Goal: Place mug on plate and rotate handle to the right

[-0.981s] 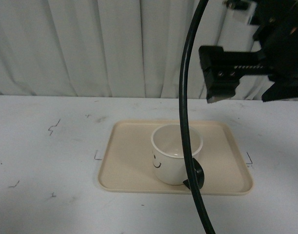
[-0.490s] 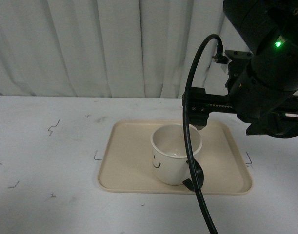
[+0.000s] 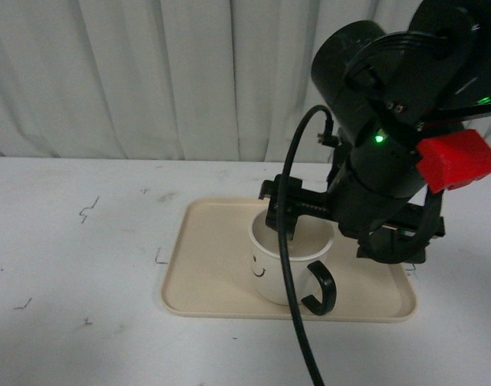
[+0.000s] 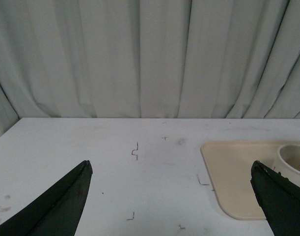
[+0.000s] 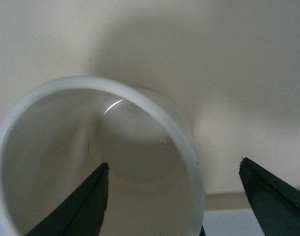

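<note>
Lowered, the open right gripper (image 5: 174,162) is set astride the cream-white cylindrical mug (image 3: 265,253), seemingly readied to turn its black loop handle (image 3: 321,289).

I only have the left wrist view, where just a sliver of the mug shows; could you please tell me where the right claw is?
Observer: The right claw is open over the mug, one finger inside its mouth, the other outside its wall.
Operator: Thanks. Which way is it turned?
Observer: In the front view the handle sticks out toward the robot and to its right.
Operator: Is it seated properly?
Observer: Yes, it stands upright inside the rim of the plate, toward the near edge.
</note>
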Robot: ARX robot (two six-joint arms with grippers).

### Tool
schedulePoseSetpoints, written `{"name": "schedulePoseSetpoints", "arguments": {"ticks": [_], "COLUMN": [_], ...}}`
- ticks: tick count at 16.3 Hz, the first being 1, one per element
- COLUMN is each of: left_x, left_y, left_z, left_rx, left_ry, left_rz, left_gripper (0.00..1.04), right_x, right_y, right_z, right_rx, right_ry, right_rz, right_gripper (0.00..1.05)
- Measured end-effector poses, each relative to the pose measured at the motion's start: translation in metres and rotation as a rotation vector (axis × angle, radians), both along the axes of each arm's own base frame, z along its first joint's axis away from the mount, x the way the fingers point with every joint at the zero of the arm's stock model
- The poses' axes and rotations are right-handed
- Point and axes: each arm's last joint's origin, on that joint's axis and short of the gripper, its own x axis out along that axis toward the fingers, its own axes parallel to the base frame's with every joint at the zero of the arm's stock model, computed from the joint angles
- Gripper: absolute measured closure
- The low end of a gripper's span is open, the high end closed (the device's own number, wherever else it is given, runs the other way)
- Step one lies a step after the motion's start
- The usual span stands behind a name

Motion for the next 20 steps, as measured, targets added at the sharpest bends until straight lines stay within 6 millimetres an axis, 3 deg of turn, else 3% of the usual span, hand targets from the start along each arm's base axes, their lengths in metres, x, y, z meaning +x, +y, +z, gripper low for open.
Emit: {"name": "schedulePoseSetpoints", "arguments": {"ticks": [4, 8, 12, 13, 15, 20], "left_x": [0.000, 0.000, 0.000, 0.000, 0.000, 0.000], "left_y": [0.000, 0.000, 0.000, 0.000, 0.000, 0.000], "left_z": [0.000, 0.000, 0.000, 0.000, 0.000, 0.000], "left_rx": [0.000, 0.000, 0.000, 0.000, 0.000, 0.000], "left_ry": [0.000, 0.000, 0.000, 0.000, 0.000, 0.000], "left_rz": [0.000, 0.000, 0.000, 0.000, 0.000, 0.000], "left_gripper": [0.07, 0.07, 0.07, 0.07, 0.07, 0.07], "right_x": [0.003, 0.010, 0.016, 0.026, 0.033, 0.057], "right_y": [0.006, 0.007, 0.008, 0.009, 0.000, 0.000], "right_z": [-0.010, 0.004, 0.015, 0.025, 0.028, 0.047], "right_rx": [-0.013, -0.035, -0.064, -0.139, -0.279, -0.322], "right_ry": [0.074, 0.095, 0.117, 0.087, 0.111, 0.018], "right_rz": [-0.015, -0.001, 0.230, 0.425, 0.747, 1.035], "right_gripper": [0.59, 1.02, 1.02, 1.02, 1.02, 1.02]}}
